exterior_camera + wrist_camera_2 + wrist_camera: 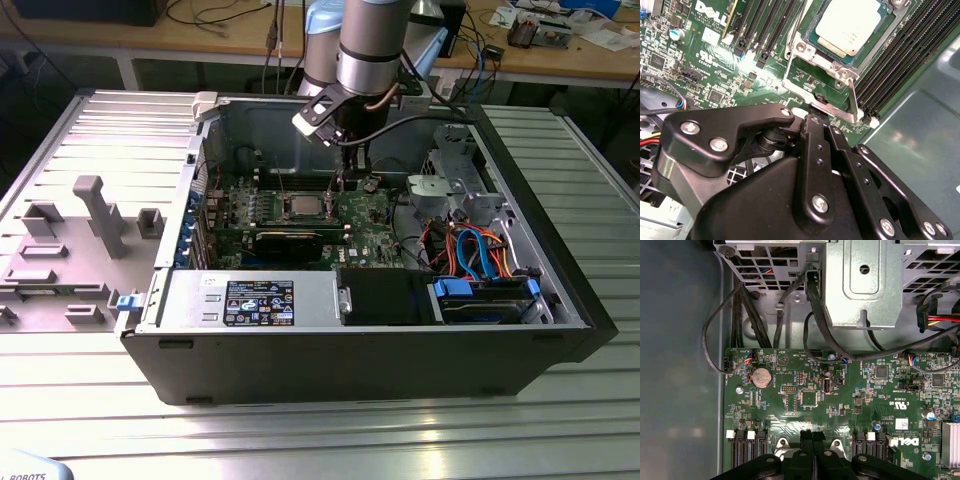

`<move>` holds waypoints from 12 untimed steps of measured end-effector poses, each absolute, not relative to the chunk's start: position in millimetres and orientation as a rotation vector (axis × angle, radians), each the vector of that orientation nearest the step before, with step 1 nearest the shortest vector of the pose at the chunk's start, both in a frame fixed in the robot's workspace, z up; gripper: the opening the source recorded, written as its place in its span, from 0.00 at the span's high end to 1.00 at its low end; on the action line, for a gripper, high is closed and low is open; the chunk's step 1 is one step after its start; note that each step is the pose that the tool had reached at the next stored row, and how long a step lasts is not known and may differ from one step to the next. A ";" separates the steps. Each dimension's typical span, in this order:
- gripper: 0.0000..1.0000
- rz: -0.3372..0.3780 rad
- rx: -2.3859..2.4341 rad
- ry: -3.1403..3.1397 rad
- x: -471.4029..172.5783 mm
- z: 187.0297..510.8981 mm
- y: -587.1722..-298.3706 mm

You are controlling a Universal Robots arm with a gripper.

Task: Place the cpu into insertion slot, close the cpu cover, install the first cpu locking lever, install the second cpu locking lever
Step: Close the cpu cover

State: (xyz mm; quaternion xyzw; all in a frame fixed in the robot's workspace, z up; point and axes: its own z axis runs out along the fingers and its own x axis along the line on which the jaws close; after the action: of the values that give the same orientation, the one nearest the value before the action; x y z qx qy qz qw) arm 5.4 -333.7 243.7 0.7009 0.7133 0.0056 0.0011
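cpu (847,25) is seated in the insertion slot (790,82), silver-grey top up. In the exterior view it sits just above frame centre (303,207), mid-motherboard. cpu cover (826,59) looks to be open: the silvery frame stands up at the socket's side, with the chip uncovered. A silvery lever strip (854,102) runs along the socket side next to the memory slots (900,55); can't tell if it's latched.

Pincer (812,436) is narrow. In the first wrist view the two black fingers sit together with no gap. Its tip (812,117) is at the socket frame's edge, just beside the lever end. Can't tell whether anything is pinched between the fingers. In the exterior view the pincer (345,180) hangs down from the arm at upper centre, just to the exterior view's right of the chip.

Further out:
- Green motherboard (805,400) with a coin battery (760,377), black cables looping over its edge, and a grey metal drive cage (870,280) past it.
- Long black expansion card (290,240) just below the socket in the exterior view.
- Labelled power supply (250,300) at lower centre.
- Blue and orange cables (480,250) at centre right.

All of this sits inside the open computer case (350,350), which lies on the ribbed metal surface (300,440). A grey moulded tray (90,220) is at the exterior view's left.
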 end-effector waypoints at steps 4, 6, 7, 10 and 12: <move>0.89 0.017 2.200 2.239 4.4 243.4 -333.7; 0.89 0.017 2.200 2.239 3.3 243.2 -333.7; 0.89 0.017 2.200 2.239 3.1 243.1 -333.7; 0.89 0.017 2.200 2.239 2.3 242.9 -333.7; 0.89 0.017 2.200 2.239 1.6 242.7 -333.7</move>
State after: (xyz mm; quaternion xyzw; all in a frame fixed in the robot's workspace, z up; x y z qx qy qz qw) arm 1.6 -333.7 242.7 0.7009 0.7133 0.0055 0.0011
